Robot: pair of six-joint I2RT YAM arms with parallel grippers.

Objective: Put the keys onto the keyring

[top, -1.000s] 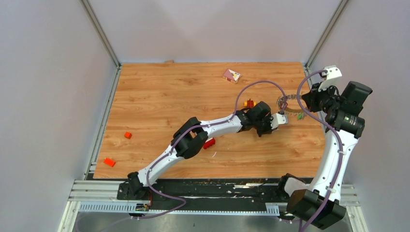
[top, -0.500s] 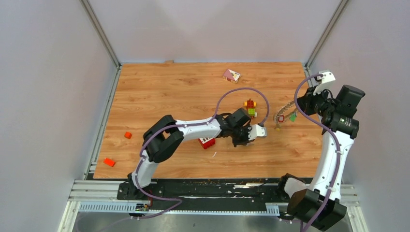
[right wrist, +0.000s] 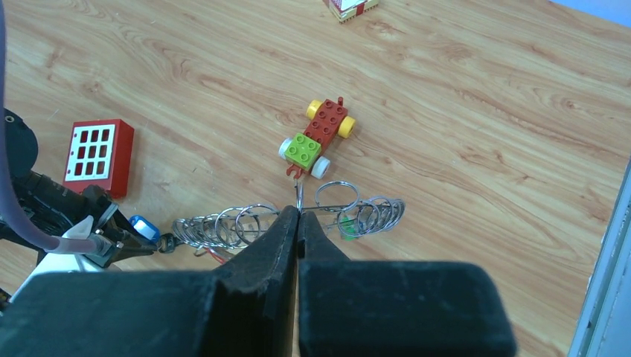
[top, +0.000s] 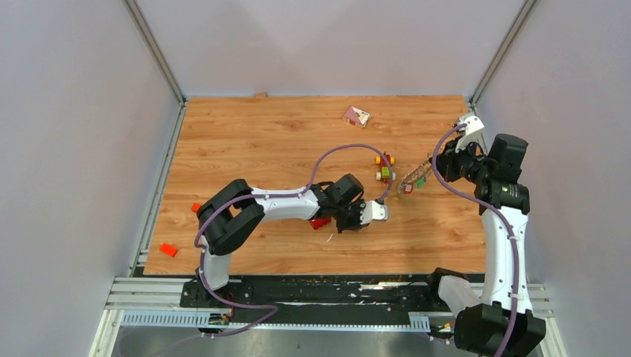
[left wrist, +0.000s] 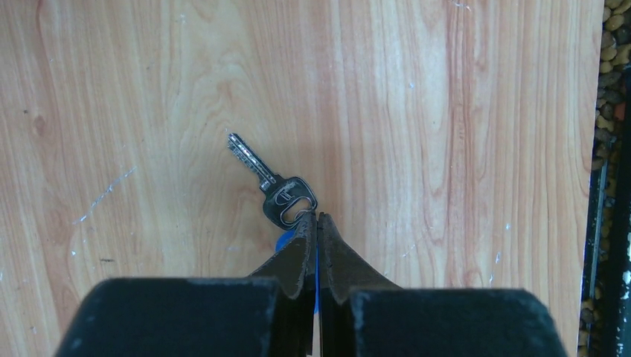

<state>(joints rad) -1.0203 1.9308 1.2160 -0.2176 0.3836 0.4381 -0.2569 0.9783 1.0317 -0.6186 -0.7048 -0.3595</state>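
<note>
The left gripper [left wrist: 317, 217] is pinched shut on a small key [left wrist: 260, 169] by its blue tag [left wrist: 284, 239]. The toothed blade pokes out ahead of the fingertips, above bare wood a little right of the middle of the bench [top: 245, 141]. The right gripper [right wrist: 298, 212] is clamped tight on the keyring [right wrist: 223, 225], a run of wire loops held aloft near the right edge and sagging to either side of the jaws. A green tag [right wrist: 346, 227] seems to hang from it already. The step in hand looks like bringing key and ring together. It would go best with the ring held steady and the key's head led slowly to a free loop, hole facing the wire, because the hold on the tag lets the key swing. The wood between the two grippers lies open for that approach. The toy car [right wrist: 318, 134] sits just left of the ring. The red window brick [right wrist: 98, 152] lies close by the left gripper, and the right edge is close behind the right arm, so the meeting is safer toward the middle.
</note>
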